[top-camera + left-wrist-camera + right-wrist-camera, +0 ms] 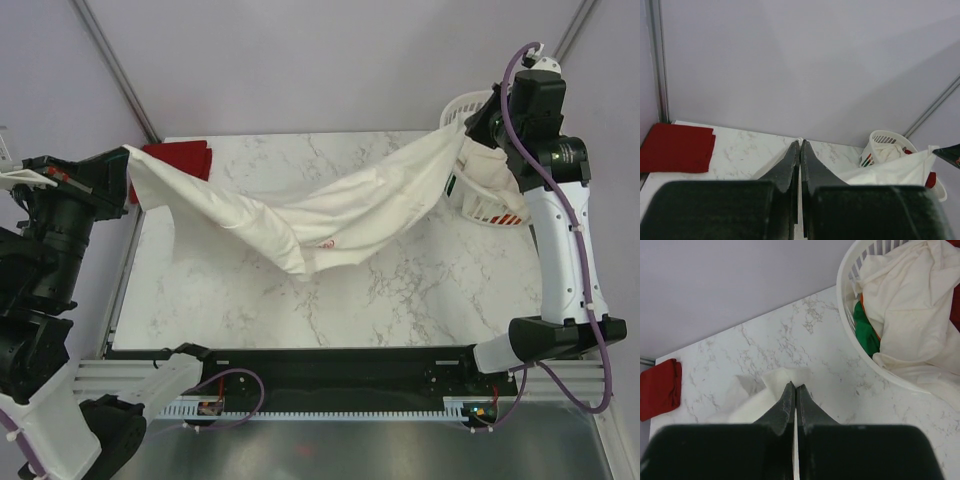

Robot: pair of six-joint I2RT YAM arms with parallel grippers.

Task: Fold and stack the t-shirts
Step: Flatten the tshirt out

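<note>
A cream-white t-shirt (330, 215) hangs stretched between my two grippers above the marble table (420, 290), sagging in the middle with a small red mark near its low fold. My left gripper (128, 168) is shut on its left end; the cloth shows at the fingertips in the left wrist view (800, 142). My right gripper (470, 128) is shut on its right end, with cloth poking past the tips in the right wrist view (794, 386). A folded red t-shirt (180, 158) lies at the table's back left corner and also shows in the left wrist view (676, 148).
A white slatted laundry basket (478, 205) stands at the back right, holding more cream-white cloth (905, 295) and a green item (866, 332). The table's near edge runs along a black rail (330, 360).
</note>
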